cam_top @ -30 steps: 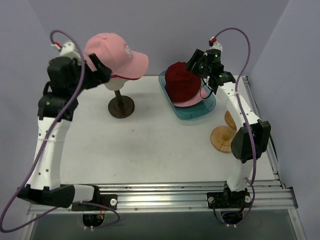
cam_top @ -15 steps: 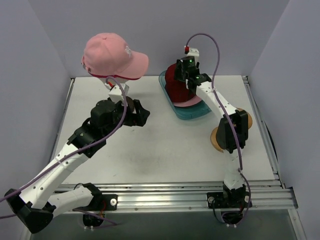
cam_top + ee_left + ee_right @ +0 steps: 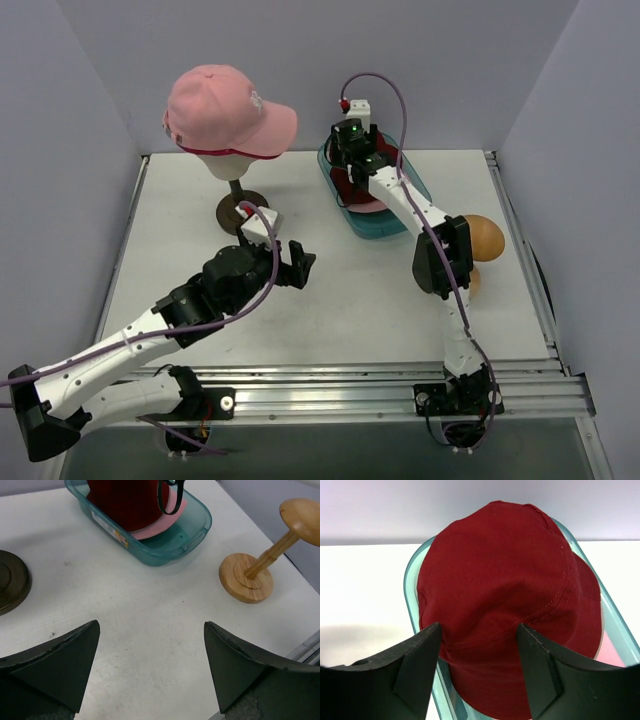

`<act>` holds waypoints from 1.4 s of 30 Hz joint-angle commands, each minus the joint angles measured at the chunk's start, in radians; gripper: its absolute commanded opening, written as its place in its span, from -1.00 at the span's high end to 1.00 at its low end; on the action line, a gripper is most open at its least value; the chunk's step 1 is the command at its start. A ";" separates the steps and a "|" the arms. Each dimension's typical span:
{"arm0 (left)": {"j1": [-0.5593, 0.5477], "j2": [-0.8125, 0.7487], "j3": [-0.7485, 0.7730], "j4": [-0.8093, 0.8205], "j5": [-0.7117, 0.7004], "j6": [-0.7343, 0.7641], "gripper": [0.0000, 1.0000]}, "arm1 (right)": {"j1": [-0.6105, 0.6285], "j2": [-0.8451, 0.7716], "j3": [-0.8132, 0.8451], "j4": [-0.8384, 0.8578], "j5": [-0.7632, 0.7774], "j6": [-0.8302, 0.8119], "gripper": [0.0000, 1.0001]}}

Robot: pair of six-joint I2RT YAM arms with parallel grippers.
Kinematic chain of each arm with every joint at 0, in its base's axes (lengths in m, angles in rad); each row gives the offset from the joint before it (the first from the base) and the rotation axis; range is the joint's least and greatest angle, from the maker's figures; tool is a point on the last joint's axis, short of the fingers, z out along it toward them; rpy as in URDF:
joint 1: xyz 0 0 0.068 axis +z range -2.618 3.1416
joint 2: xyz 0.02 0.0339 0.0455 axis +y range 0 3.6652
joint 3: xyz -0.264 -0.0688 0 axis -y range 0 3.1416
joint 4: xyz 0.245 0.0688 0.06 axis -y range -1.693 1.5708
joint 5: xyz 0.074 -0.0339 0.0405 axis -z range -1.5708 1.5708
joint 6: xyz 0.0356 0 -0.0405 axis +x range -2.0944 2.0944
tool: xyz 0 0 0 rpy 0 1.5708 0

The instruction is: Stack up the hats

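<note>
A pink peaked cap (image 3: 225, 105) sits on the cream head form (image 3: 235, 165) at the back left, and a magenta edge shows under its rim. A dark red hat (image 3: 505, 590) lies crown-up in the teal tray (image 3: 412, 580) on top of a pale pink hat (image 3: 160, 527). My right gripper (image 3: 479, 627) hovers open over the red hat's near side, with its fingers straddling the fabric and not pinching it. In the top view the right gripper (image 3: 352, 158) hides most of the hat. My left gripper (image 3: 151, 625) is open over bare table, well short of the tray (image 3: 165, 550).
A wooden mushroom-shaped stand (image 3: 247, 575) stands right of the tray, beside the right arm's elbow (image 3: 440, 255). The head form's dark round base (image 3: 240, 208) sits left of the left gripper (image 3: 303, 262). Walls close in the back and both sides.
The left arm has come down from the pink cap to well above the table's middle. The right gripper has swung left over the red hat, and its jaws have widened slightly.
</note>
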 commanded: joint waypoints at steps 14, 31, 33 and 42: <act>-0.011 -0.161 -0.135 0.210 -0.225 0.067 -0.88 | 0.028 0.035 0.144 0.021 0.128 -0.086 1.00; -0.011 -0.171 -0.138 0.207 -0.222 0.070 -0.88 | 0.016 -0.302 -0.248 0.073 0.160 -0.024 0.94; -0.012 -0.174 -0.134 0.202 -0.214 0.068 -0.88 | 0.016 -0.311 -0.244 0.009 0.157 -0.012 0.86; -0.012 -0.199 -0.144 0.207 -0.216 0.065 -0.88 | 0.016 -0.283 -0.130 -0.108 0.123 -0.013 0.25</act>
